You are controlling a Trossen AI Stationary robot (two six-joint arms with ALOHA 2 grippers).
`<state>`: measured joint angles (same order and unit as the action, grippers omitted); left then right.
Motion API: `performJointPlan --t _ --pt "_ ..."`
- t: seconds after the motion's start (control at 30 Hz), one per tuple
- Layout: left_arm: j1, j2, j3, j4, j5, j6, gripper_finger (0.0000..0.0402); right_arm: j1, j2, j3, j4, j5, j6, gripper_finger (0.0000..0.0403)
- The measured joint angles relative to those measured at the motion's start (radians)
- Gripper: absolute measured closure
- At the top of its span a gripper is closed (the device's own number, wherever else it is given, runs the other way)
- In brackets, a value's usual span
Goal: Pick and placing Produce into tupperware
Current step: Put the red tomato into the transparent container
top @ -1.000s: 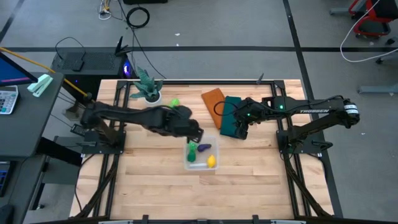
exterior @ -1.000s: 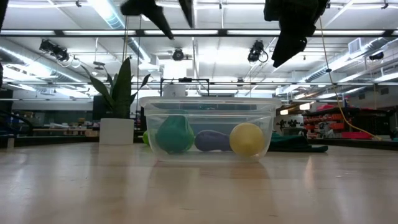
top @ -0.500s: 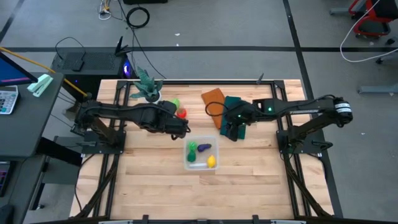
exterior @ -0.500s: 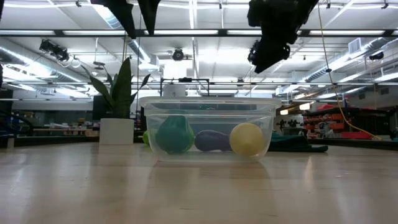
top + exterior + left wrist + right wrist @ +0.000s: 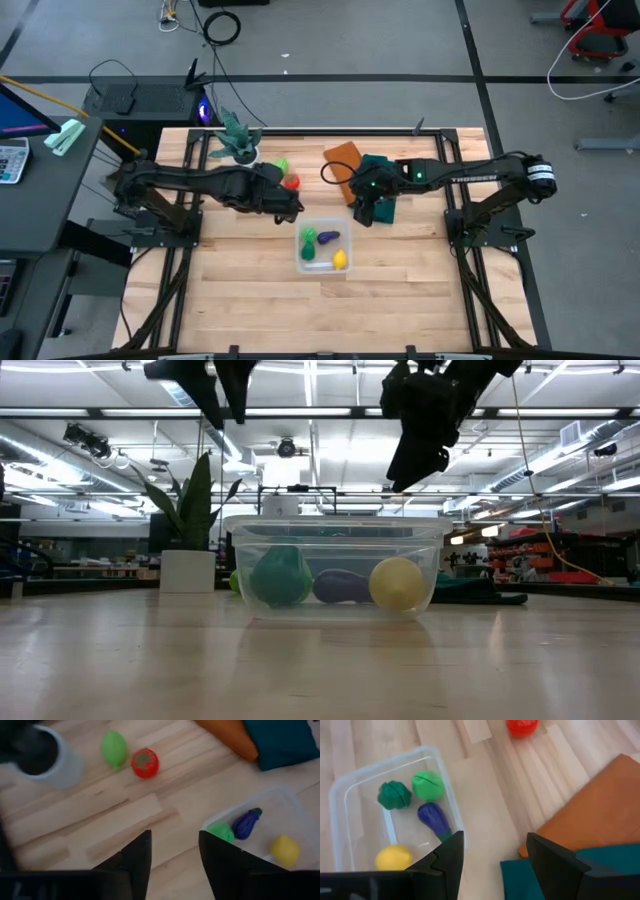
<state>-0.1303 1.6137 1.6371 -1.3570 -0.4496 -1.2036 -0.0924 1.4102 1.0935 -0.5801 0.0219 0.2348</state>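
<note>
The clear tupperware (image 5: 322, 272) stands mid-table. The right wrist view shows a dark green piece (image 5: 394, 795), a bright green piece (image 5: 427, 785), a purple piece (image 5: 434, 817) and a yellow piece (image 5: 393, 856) lying inside it. A red piece (image 5: 291, 182) and a light green piece (image 5: 281, 165) lie on the wood near the plant pot. My left gripper (image 5: 296, 208) hovers open between the red piece and the tupperware. My right gripper (image 5: 362, 214) hovers open above the wood between the folded cloths and the tupperware's far right corner.
A potted plant (image 5: 236, 143) stands at the far left. An orange cloth (image 5: 343, 158) and a dark green cloth (image 5: 384, 205) lie far right of centre, partly under the right arm. Bare wood stretches along the near side of the tupperware.
My left gripper has moved from above the tupperware toward the table's left and far edge, uncovering the red piece, and is moving now. My right gripper has moved left and slightly down, from over the dark green cloth toward the tupperware. The produce has not moved.
</note>
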Motion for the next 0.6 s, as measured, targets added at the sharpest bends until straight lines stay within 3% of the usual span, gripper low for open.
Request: performJointPlan --t 0.2,0.33,0.6 --pt "0.095 -0.035 -0.209 0.274 0.075 0.101 0.0261 -0.013 -0.017 0.001 -0.003 -0.025 0.000 0.0225" --pt "0.194 -0.029 -0.259 0.326 0.123 0.218 0.0265 -0.012 -0.017 0.001 -0.001 -0.033 0.001 0.0225" --pt "0.389 -0.007 -0.285 0.477 0.258 0.461 0.0214 -0.012 -0.017 0.001 0.000 -0.034 0.027 0.0225"
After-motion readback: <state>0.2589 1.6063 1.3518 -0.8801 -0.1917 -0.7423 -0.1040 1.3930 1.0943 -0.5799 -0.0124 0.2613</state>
